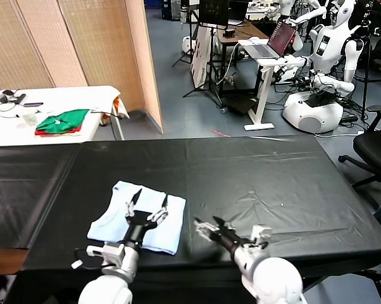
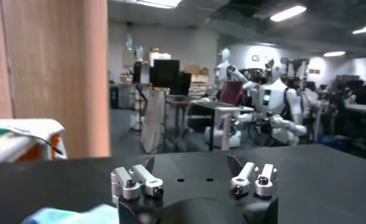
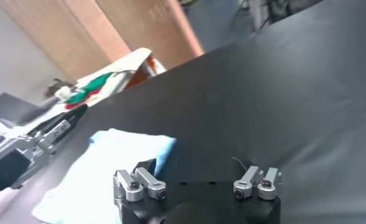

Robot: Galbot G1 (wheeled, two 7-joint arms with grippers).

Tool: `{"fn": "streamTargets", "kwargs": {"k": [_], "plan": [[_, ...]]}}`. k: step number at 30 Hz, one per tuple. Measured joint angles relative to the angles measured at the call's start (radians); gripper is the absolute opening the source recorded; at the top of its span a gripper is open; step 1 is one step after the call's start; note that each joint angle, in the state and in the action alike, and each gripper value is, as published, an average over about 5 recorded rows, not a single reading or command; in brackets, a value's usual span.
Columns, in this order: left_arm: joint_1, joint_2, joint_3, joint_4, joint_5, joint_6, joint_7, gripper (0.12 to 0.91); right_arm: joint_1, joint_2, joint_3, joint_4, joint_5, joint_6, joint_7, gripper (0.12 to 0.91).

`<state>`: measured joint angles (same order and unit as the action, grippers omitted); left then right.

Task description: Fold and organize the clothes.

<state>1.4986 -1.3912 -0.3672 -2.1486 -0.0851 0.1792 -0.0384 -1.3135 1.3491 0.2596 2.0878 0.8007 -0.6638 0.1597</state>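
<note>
I'm working in a robotics lab: white humanoid robots (image 1: 323, 44) stand far right, by a laptop (image 1: 274, 43) on a stand.

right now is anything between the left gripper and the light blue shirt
Nothing visible. The left gripper hangs directly over the folded light blue shirt with its fingers spread open and nothing in them. The right gripper is off to the side over the bare black table, also open.
</note>
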Motion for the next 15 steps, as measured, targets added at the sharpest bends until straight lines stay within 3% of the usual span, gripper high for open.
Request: {"fn": "streamTargets", "kwargs": {"k": [7, 15], "plan": [[0.008, -0.012, -0.010, 0.006, 0.024, -0.003, -0.006, 0.907, 0.049, 0.051, -0.066, -0.069, 0.003, -0.002, 0.018, 0.891], [0.012, -0.016, -0.020, 0.006, 0.027, -0.003, -0.012, 0.907, 0.057, 0.093, -0.091, -0.118, -0.001, 0.000, 0.024, 0.758]]}}
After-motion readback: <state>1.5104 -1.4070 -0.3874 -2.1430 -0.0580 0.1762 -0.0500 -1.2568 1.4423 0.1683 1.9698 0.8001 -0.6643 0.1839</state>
